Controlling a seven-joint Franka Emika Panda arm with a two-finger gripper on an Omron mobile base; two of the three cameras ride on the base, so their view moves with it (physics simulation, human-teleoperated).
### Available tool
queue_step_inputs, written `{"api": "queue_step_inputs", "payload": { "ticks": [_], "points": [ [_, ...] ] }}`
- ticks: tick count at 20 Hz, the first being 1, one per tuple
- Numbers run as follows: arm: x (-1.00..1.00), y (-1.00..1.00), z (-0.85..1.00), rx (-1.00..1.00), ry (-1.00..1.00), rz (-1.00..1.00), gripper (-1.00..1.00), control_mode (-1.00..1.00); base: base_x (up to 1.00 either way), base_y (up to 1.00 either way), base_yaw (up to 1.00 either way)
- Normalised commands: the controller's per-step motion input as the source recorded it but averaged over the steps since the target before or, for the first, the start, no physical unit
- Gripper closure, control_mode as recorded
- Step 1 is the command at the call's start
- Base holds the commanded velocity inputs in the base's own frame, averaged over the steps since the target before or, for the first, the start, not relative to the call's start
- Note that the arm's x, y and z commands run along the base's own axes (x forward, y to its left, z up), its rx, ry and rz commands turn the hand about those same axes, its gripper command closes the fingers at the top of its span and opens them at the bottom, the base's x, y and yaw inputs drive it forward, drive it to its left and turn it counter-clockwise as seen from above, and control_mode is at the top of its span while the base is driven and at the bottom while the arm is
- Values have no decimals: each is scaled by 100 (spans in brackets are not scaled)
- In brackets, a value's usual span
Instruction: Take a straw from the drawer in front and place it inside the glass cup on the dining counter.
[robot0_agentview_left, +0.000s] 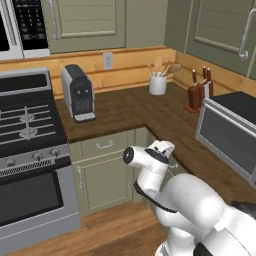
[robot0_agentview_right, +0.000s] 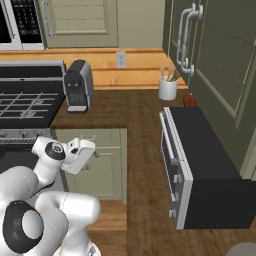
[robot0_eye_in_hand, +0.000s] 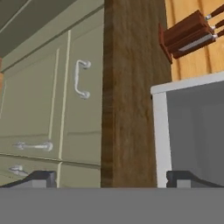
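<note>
so far the gripper (robot0_eye_in_hand: 111, 177) stands wide apart and carries nothing; its two dark tips rise at the foot of the hand view with a dark wood worktop edge (robot0_eye_in_hand: 131, 96) between them. the drawer (robot0_eye_in_hand: 81, 83) sits at about ten o'clock from the tips in that view, rolled on its side, shut flush with the cabinet face. it is a pale olive-green panelled front with a small silver bar handle (robot0_eye_in_hand: 81, 78) at its middle. in the left base view a like front (robot0_agentview_left: 105, 145) shows under the worktop at about nine o'clock from the hand, shut as well; which of the green fronts is the one meant i judge rather than see. the straw lies out of sight, presumably inside.

the risks, as i judge them: the hand looks lined up on the worktop edge and the grey toaster oven (robot0_eye_in_hand: 192, 131) at two o'clock, not on the handle, so a straight push could knock the slab. the handle is small, and open tips may slide off it. cabinet doors of the same green sit just beside, with handles of their own, easy to take by mistake. the straw, thin and pale on a pale inside, will be hard to pinch.
</note>
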Motion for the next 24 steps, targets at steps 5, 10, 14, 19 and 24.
{"api": "queue_step_inputs", "payload": {
  "ticks": [5,10,14,19,24],
  "points": [
    [35,-15,-59,-9,16,0,-100,-100,0,0,0],
    [13,-18,-55,-10,1,0,-100,-100,0,0,0],
    [4,-24,-31,-7,0,0,-100,-100,0,0,0],
    [4,-27,-18,-3,-1,0,-100,-100,0,0,0],
    [2,-31,-2,0,-6,0,-100,-100,0,0,0]
  ]
}}
